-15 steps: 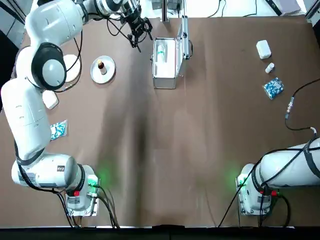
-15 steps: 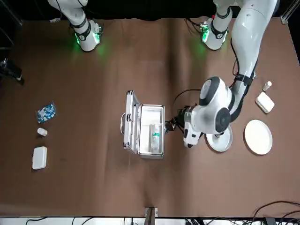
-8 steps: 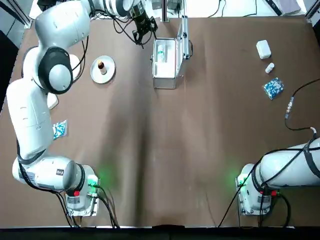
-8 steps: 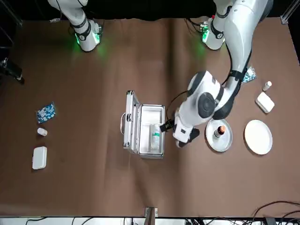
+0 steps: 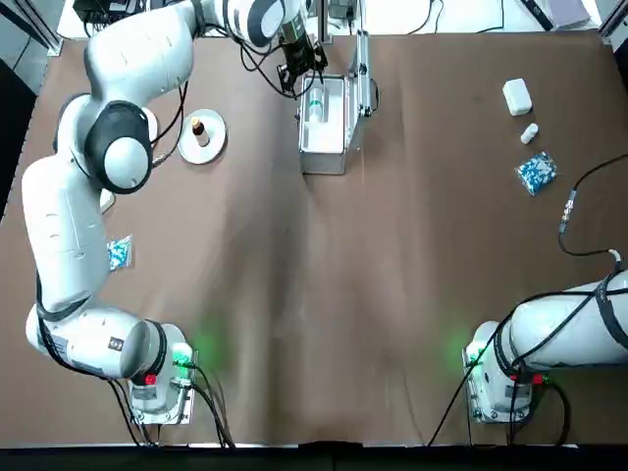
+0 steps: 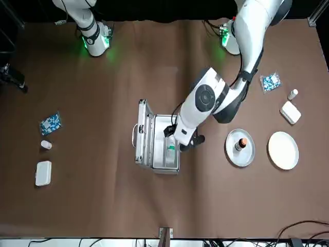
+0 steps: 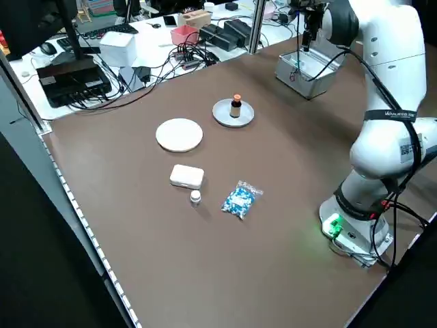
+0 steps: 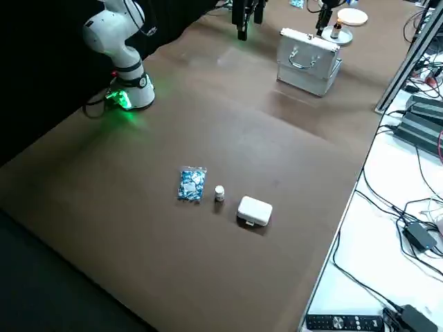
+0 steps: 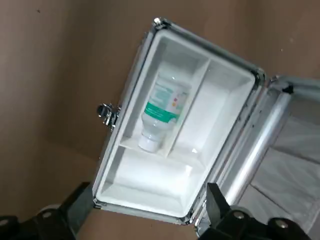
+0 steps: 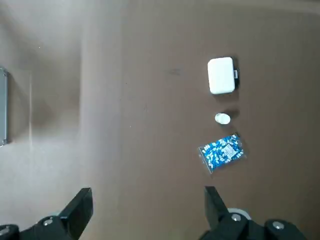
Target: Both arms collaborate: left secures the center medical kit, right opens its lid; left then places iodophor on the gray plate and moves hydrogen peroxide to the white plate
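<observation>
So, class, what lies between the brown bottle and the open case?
Between the brown bottle and the case, part of the left gripper, bare brown table and the plate's rim, front view.

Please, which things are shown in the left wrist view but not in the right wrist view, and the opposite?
Only the left wrist view shows the hydrogen peroxide, lying inside the open medical kit, and the left gripper, open.

Only the right wrist view shows the white box, the small white bottle, the blue-and-white packet and the right gripper, open.

Both show the brown table surface and some of the medical kit, merely an edge in the right one.
</observation>
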Available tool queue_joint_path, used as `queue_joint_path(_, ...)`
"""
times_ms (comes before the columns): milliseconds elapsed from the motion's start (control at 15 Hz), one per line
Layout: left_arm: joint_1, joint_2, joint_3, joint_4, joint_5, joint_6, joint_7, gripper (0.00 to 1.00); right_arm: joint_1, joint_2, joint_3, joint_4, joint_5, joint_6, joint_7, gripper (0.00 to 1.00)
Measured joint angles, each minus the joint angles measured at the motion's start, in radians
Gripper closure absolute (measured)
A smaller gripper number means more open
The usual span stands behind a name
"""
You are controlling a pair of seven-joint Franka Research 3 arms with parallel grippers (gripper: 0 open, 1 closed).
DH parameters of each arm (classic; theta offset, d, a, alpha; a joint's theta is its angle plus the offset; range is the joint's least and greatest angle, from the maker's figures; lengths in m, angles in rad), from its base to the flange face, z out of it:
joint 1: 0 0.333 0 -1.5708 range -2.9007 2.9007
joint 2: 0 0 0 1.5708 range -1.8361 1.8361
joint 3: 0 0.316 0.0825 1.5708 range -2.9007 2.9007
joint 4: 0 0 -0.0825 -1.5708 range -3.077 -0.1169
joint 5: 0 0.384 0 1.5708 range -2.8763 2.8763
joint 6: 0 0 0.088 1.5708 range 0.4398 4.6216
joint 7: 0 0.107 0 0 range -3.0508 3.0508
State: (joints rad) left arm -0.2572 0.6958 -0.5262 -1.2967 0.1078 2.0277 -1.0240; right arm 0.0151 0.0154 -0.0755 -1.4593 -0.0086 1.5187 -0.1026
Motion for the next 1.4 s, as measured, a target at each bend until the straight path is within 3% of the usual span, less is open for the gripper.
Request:
queue_joint_path(267,-0.022,0.000,0.000,-0.001,0.066,0.000,0.001,0.00,0.004,0.002,0.002,0.000,0.000,0.025,0.000,0.01)
queue_joint_path(1000,-0.035,0.038,0.007,-0.010,0.092,0.002,0.143,0.00,0.005,0.014,0.001,-0.022,0.000,0.050,-0.001,0.01)
queue_joint_path(1400,-0.037,0.067,0.010,-0.011,0.170,0.052,0.169,0.03,0.002,0.014,-0.001,-0.021,0.000,0.052,0.001,0.01)
